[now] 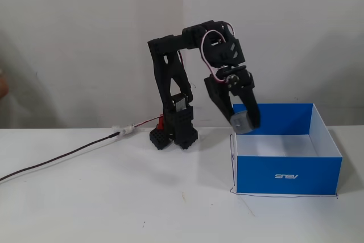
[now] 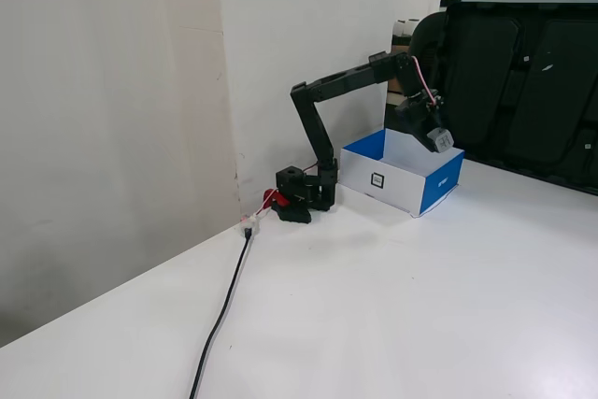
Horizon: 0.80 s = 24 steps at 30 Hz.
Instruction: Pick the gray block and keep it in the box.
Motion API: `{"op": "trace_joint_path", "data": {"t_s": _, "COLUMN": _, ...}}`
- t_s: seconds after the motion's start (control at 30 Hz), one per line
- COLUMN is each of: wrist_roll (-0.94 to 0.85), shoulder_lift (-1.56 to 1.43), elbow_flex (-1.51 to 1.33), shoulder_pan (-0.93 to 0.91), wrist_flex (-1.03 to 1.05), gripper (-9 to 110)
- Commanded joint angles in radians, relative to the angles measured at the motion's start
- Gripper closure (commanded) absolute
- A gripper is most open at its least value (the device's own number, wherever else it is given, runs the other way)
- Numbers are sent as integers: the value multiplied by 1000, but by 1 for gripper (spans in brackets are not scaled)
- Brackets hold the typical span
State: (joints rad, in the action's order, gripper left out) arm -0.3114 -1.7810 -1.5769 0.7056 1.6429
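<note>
Gripper (image 1: 245, 123) pinching gray block (image 1: 241, 122) above box (image 1: 289, 174); logo reads "ASUS", inverted.

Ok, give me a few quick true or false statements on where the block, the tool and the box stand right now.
1. The gray block is clamped in the tool. True.
2. The gray block rests on the white table. False: it is held in the air at the blue box, above its left wall in a fixed view.
3. The blue box lies on its side. False: it stands upright, open top up.
4. A cable runs across the table to the arm's base. True.
5. The block already sits on the box floor. False: it is held up in the tool in both fixed views.
</note>
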Motion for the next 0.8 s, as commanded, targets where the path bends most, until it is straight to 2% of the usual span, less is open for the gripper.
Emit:
{"op": "trace_joint_path", "data": {"t_s": 0.0, "wrist_roll": 2, "shoulder_lift": -81, "elbow_flex": 80, "shoulder_pan": 61, "wrist_flex": -3, "gripper": 101}}
{"op": "trace_joint_path", "data": {"t_s": 0.37, "wrist_roll": -17, "shoulder_lift": -17, "elbow_flex": -117, "shoulder_pan": 448, "wrist_flex": -170, "gripper": 101}}
{"op": "trace_joint_path", "data": {"t_s": 0.63, "wrist_roll": 0, "shoulder_lift": 143, "elbow_flex": -190, "shoulder_pan": 486, "wrist_flex": -302, "gripper": 101}}
{"op": "trace_joint_path", "data": {"t_s": 0.67, "wrist_roll": 2, "shoulder_lift": 144, "elbow_flex": -190, "shoulder_pan": 488, "wrist_flex": -302, "gripper": 97}}
{"op": "trace_joint_path", "data": {"t_s": 0.7, "wrist_roll": 2, "shoulder_lift": 144, "elbow_flex": -192, "shoulder_pan": 491, "wrist_flex": -302, "gripper": 82}}
{"op": "trace_joint_path", "data": {"t_s": 0.77, "wrist_roll": 11, "shoulder_lift": 146, "elbow_flex": -192, "shoulder_pan": 488, "wrist_flex": -305, "gripper": 70}}
